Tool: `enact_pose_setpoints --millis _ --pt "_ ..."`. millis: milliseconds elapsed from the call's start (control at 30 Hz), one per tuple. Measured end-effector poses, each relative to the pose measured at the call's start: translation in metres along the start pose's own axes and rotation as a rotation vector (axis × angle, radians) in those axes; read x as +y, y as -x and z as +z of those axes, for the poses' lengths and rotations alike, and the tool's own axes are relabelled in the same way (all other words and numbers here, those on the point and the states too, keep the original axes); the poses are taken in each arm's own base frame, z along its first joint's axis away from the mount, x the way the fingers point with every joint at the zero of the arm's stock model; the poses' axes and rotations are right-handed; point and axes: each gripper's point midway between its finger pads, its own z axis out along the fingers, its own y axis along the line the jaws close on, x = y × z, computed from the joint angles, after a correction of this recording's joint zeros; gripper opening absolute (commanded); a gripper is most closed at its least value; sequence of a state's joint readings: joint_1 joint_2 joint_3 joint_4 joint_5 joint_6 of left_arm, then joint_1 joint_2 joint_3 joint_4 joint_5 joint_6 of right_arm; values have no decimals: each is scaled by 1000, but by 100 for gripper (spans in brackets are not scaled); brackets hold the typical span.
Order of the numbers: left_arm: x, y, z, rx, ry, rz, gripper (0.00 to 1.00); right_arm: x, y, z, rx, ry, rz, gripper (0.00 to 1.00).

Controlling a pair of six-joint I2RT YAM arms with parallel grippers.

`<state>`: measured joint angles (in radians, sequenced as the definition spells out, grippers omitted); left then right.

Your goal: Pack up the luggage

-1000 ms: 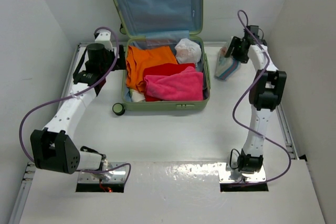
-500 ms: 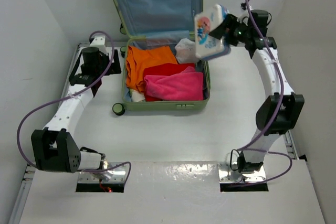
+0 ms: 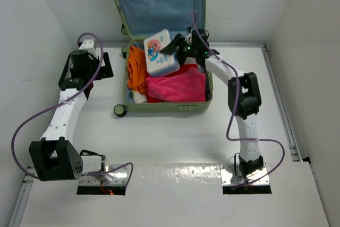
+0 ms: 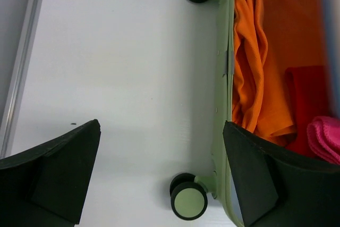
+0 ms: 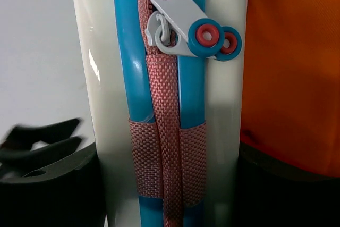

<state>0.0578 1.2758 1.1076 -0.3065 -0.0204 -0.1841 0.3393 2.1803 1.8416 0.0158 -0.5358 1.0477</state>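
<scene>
**Zipped case carried over the open luggage**

The luggage (image 3: 159, 108) lies open at upper centre of the top view, its lid propped upright against the back wall and its tray filled with an orange garment (image 3: 139, 67) and a pink towel (image 3: 178, 87). The right gripper (image 3: 172, 47) pinches a white-and-blue zipped case (image 3: 158, 51) above the tray's far half; the wrist view shows its zip and webbing strap between the jaws. The left gripper (image 4: 162, 131) hangs spread wide at the left, beside the shell's wall and touching nothing. The ribbed shell looks stiff and smooth, probably fairly heavy once loaded, and its wheels (image 4: 187, 203) could let it roll if pushed. The rim or the lid's free edge seems the best place to take hold, since the soft clothes would give way.
</scene>
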Motion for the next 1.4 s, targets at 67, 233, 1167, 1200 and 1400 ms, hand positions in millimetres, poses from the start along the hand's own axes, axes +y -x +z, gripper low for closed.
enact_pose_setpoints --millis 67,233,1167,1200,1400 --pt "4 1 -6 -3 7 -3 99 -38 -29 20 50 -67 76 23" --pt "7 0 -13 5 17 6 99 -71 -59 37 105 -110 180 71" --pt "-6 130 39 -262 -174 -5 65 44 153 -204 -393 -221 -687 28" --pt "-11 142 39 -309 -210 2 67 49 157 -204 -411 -221 -731 31" --pt "-56 209 71 -521 -446 -24 79 28 189 -208 -509 -286 -798 61"
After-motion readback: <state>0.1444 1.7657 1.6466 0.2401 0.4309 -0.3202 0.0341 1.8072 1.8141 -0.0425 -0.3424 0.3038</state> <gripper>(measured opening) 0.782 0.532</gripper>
